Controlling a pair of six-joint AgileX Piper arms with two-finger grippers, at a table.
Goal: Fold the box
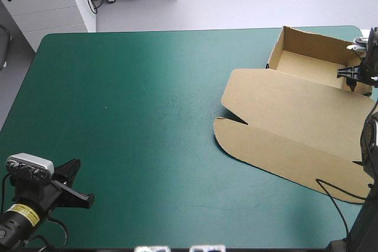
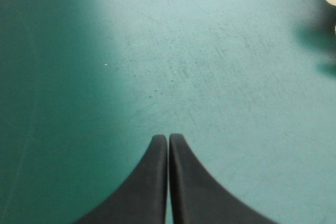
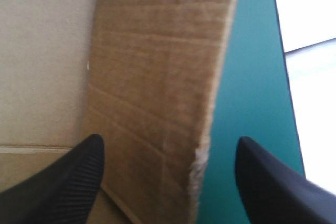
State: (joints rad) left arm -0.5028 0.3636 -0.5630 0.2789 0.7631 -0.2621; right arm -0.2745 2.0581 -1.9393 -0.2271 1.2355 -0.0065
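box: open tray, lid flat on counter | left fingers: together (well apart from box) | right fingers: apart, astride a wall

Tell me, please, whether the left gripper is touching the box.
Apart. The high view shows the left gripper at the near-left corner and the box at the far right, with bare teal-green cover between them.

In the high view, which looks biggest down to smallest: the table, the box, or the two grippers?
1. the table, biggest
2. the box, next
3. the left gripper and the right gripper, both small: the left looks bigger, but it is nearer the camera, so I won't rank them.
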